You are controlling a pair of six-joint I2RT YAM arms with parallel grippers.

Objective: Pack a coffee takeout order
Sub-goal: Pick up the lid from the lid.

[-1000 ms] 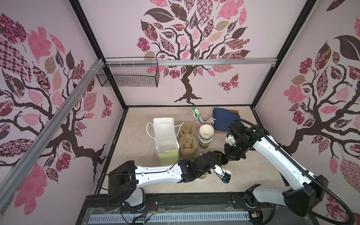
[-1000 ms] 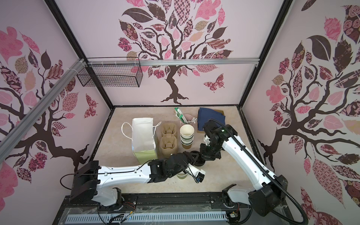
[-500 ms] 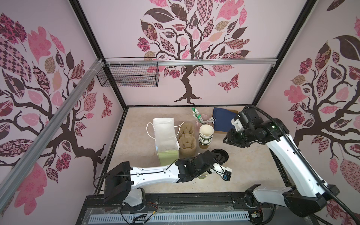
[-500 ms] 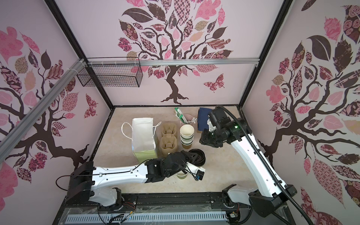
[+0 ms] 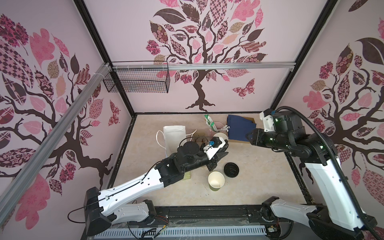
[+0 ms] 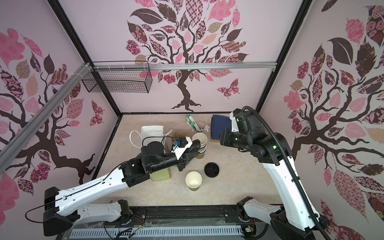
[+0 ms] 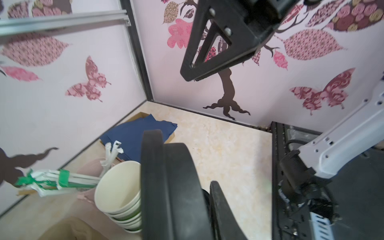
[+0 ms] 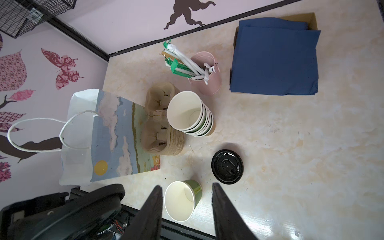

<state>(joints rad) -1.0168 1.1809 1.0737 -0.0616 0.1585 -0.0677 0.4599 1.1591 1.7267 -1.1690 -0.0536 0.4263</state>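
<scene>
Low in the middle of both top views the cup [image 5: 216,182] stands open — thin paper, green outside, white inside. The lid [image 5: 231,169] lies flat just beside it, round and shiny black. I think it goes on next: keep it level, press all round, don't squash the cup. The left gripper [image 5: 219,161] is a little open, the right gripper [image 8: 186,186] wide open — the left holds something round and black, the right nothing. Farther back sits the bumpy carrier [image 8: 158,122].
</scene>
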